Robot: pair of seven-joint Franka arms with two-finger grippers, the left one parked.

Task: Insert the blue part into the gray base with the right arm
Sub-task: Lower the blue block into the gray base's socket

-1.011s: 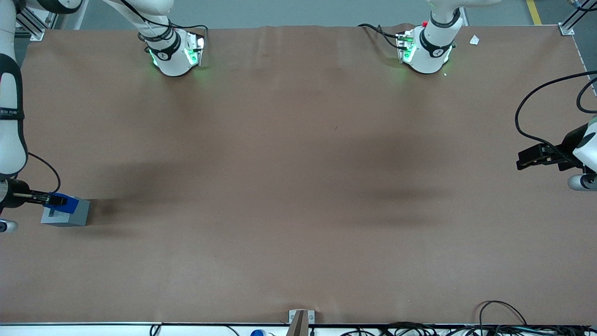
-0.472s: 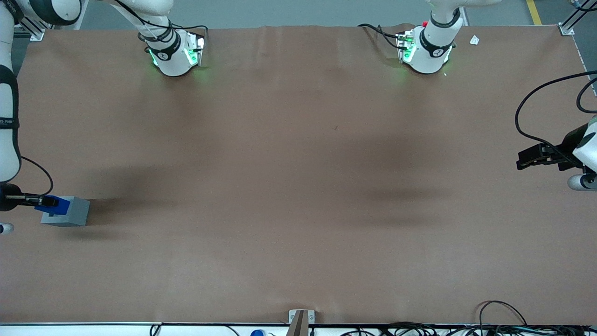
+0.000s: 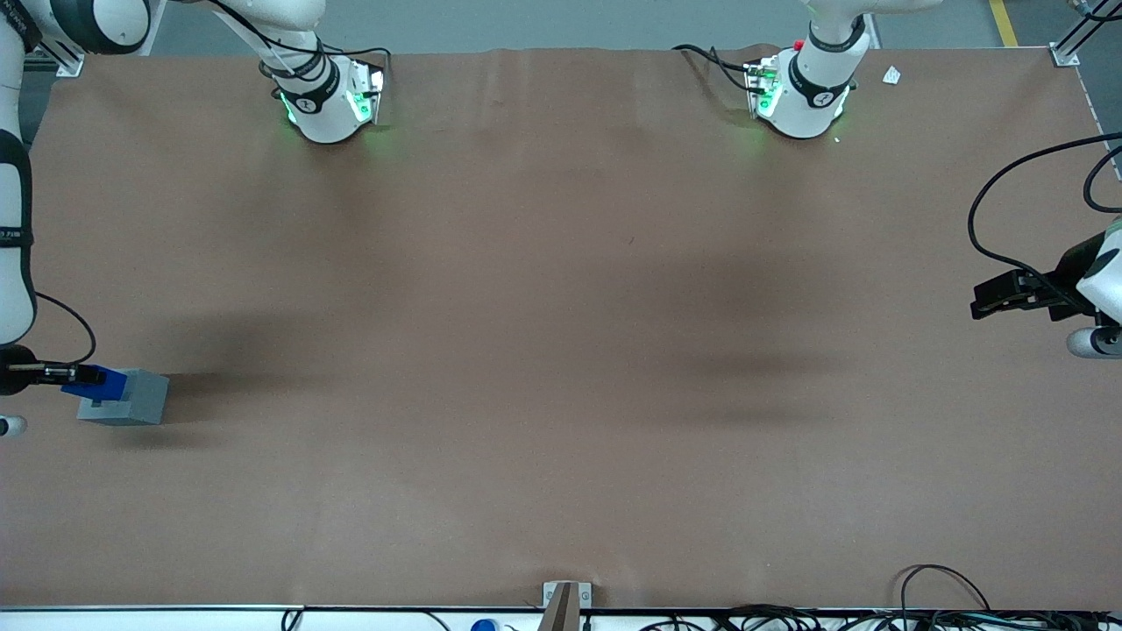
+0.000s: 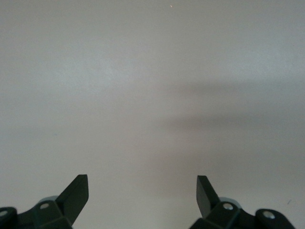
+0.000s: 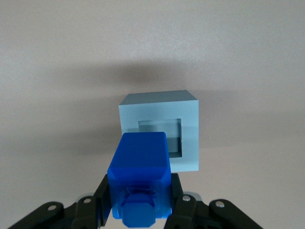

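Observation:
The blue part (image 3: pixel 93 381) is clamped between the fingers of my right arm's gripper (image 3: pixel 74 376), which is shut on it at the working arm's end of the table. The gray base (image 3: pixel 133 399) rests on the brown table, its square recess (image 5: pixel 175 137) facing up. In the front view the blue part overlaps about half of the base's width, on the side toward the working arm's end. In the right wrist view the blue part (image 5: pixel 140 164) sits in the gripper (image 5: pixel 139 193) and covers a corner of the recess in the gray base (image 5: pixel 159 106).
Both arm bases (image 3: pixel 329 101) (image 3: pixel 802 92) stand at the table's edge farthest from the front camera. A metal bracket (image 3: pixel 565 600) and loose cables (image 3: pixel 947 605) lie along the nearest edge. A small white scrap (image 3: pixel 891 76) lies near the parked arm's base.
My gripper has carried the blue part sideways toward the working arm's end of the table, so it now overlaps less of the gray base. The base has not moved.

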